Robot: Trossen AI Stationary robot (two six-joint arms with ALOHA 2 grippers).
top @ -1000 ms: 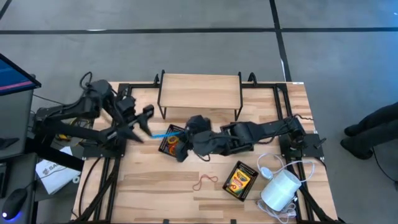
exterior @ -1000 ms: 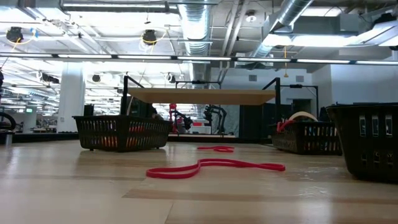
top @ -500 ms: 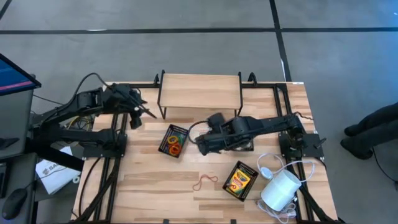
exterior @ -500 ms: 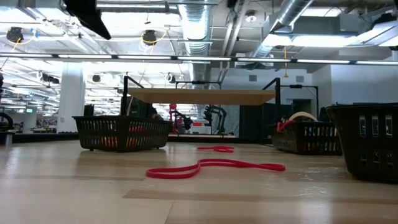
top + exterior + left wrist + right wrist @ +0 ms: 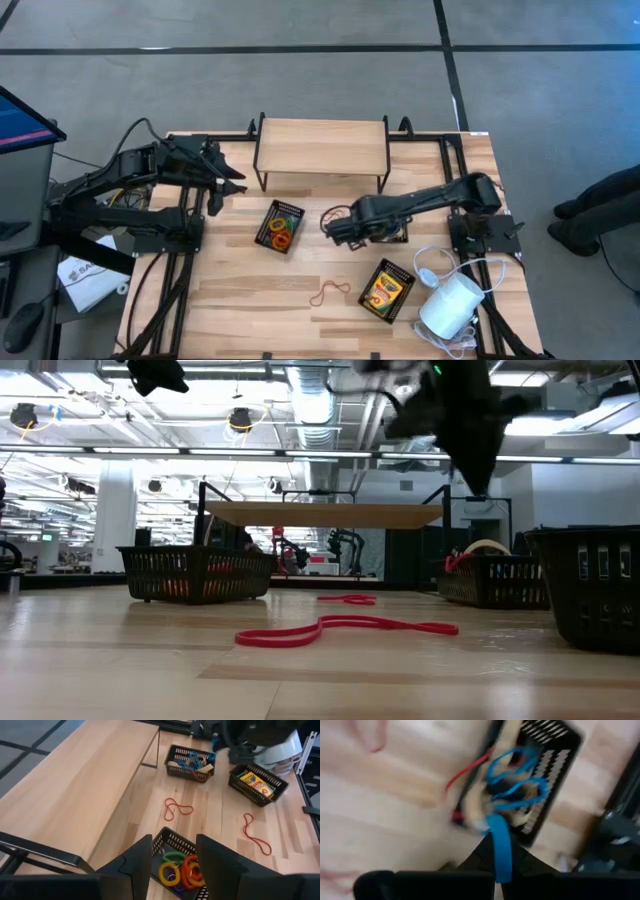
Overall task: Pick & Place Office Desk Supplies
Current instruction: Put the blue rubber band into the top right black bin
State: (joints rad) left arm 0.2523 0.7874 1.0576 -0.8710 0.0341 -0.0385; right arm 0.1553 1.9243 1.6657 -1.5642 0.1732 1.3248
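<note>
One blue loop (image 5: 501,847), right pincer (image 5: 497,851) clamped

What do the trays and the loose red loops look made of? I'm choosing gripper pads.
The trays look like black mesh, metal or plastic I can't tell: the walls are see-through lattice. The red loops look like thin, matte elastic, lying limp in bends on the wooden table.

Crayon box (image 5: 384,289) – flat, trayed; loops (image 5: 283,226) likewise
</note>
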